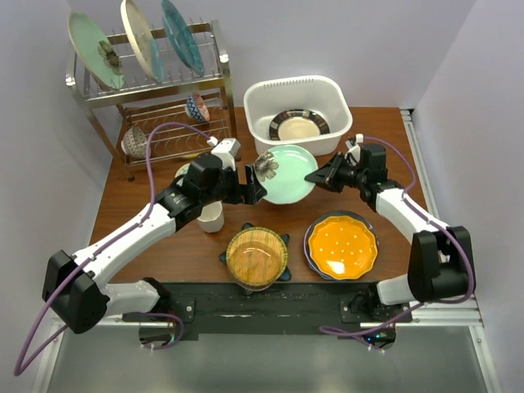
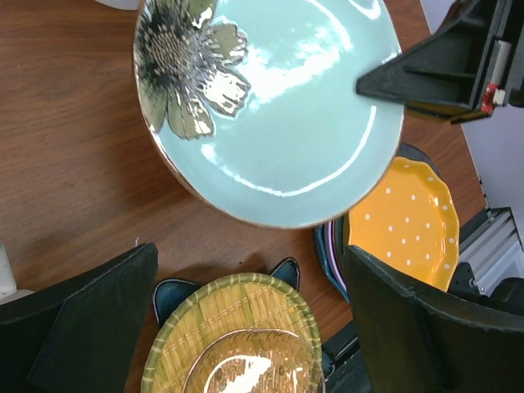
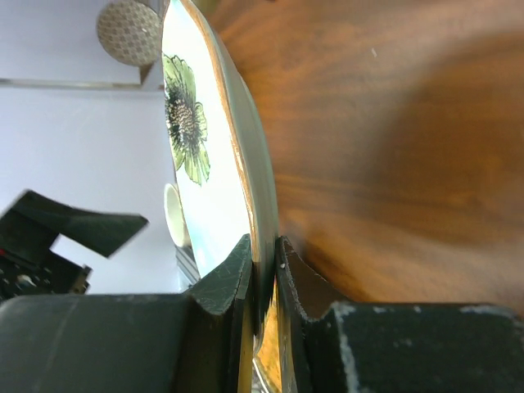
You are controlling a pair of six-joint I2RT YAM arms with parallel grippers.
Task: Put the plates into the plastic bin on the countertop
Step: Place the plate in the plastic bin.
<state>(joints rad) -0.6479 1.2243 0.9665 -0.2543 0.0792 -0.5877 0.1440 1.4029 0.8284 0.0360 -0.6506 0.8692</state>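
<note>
Right wrist view: my right gripper (image 3: 262, 254) is clenched on the rim of the mint plate (image 3: 205, 155), one finger on each face. The plate is seen edge-on here.
Left gripper (image 1: 254, 190): released, jaws wide apart, just beside the plate's flower edge and holding nothing.
Plate position: held off the countertop (image 1: 385, 139) between my two grippers, reaching leftward from my right fingers.
Key relation: the bin (image 1: 296, 79) lies straight behind the plate, away from my bases and close by. Its long side runs left to right.
Nearer arm: the right. It already has the plate, so I judge the carry is its job, up and back over the near rim.
Plates in bin: one, the striped plate (image 1: 299, 125).
Plates in hand: one.
Plates on countertop: the amber plate (image 1: 256, 258) on the star plate (image 1: 225, 256), and the orange plate (image 1: 342, 246) on at least two more rims.
Rack plates (image 1: 139, 37): three, upright in the rack (image 1: 164, 82).
Not mine to move: two bowls (image 1: 196, 106), one mug (image 1: 211, 217).
</note>
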